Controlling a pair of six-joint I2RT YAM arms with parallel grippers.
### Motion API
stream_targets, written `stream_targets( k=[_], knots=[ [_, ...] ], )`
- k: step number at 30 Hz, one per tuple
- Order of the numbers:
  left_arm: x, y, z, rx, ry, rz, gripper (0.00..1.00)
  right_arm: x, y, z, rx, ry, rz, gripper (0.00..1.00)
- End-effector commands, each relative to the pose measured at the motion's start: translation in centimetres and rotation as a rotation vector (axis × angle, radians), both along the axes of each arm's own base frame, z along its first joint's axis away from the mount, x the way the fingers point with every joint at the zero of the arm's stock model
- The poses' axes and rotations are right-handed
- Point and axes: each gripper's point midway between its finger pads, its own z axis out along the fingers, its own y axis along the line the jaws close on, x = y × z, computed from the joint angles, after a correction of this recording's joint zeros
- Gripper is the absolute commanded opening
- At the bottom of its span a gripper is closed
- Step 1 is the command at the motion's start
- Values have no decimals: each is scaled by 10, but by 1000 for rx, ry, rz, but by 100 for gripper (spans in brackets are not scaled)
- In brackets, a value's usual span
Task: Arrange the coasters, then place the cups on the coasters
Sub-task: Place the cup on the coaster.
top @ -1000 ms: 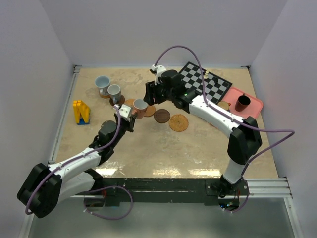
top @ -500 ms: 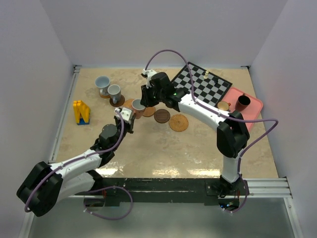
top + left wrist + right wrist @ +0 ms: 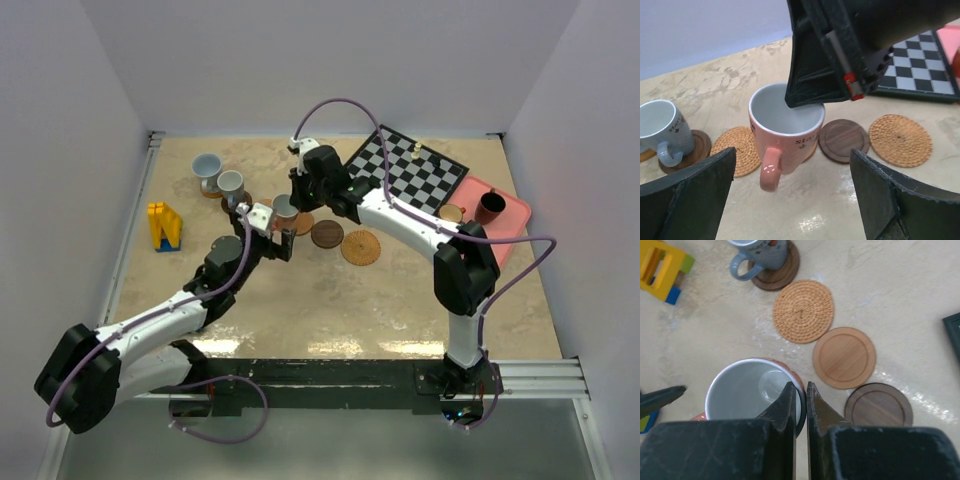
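Pink outside and white inside, the pink cup [image 3: 785, 132] is pinched at its rim by the right end effector [image 3: 801, 388], with one finger inside the bowl and the other outside, pressed together on the wall. Left end effector [image 3: 792, 155] is spread wide, a finger on either side of the cup, neither touching it. Cup upright, handle toward the left wrist camera; cannot tell whether its base rests on the tabletop [image 3: 330, 300]. Just behind it lies a plain wooden coaster [image 3: 844, 357], partly hidden in the left wrist view. Woven coaster [image 3: 803, 311] on one side of that, dark brown coaster [image 3: 878, 405] on the other, second woven coaster [image 3: 900, 140] beyond the dark one. Pale blue-grey cup [image 3: 660, 127] stands on another dark coaster [image 3: 699, 148], just beside the first woven one. Farther right: chessboard [image 3: 410, 170], then pink tray [image 3: 512, 228] carrying a black cup [image 3: 490, 206]. Yellow toy [image 3: 165, 226] at far left.
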Motion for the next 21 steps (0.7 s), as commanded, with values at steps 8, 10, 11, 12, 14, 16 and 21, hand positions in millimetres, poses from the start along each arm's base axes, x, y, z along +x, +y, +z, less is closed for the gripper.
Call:
stream_targets(
  k=[8,10,11,12,14,16,21],
  knots=[
    [-40,-28,82,-53,134,-329,100,59,1,99,-59,-398,5,0],
    [-25,13,87,-80,163,-250,100,61,9,97,-90,-438,88,0],
    [-17,34,94,-102,152,-205,100,62,14,94,-107,-449,121,0],
    [-10,51,97,-117,151,-168,100,64,17,92,-120,-462,154,0],
    [0,77,104,-139,151,-113,100,64,29,84,-138,-469,234,0],
    [9,97,111,-180,133,-63,100,63,38,80,-150,-483,309,0],
    [32,117,110,-226,133,11,100,63,53,72,-171,-526,435,0]
  ],
)
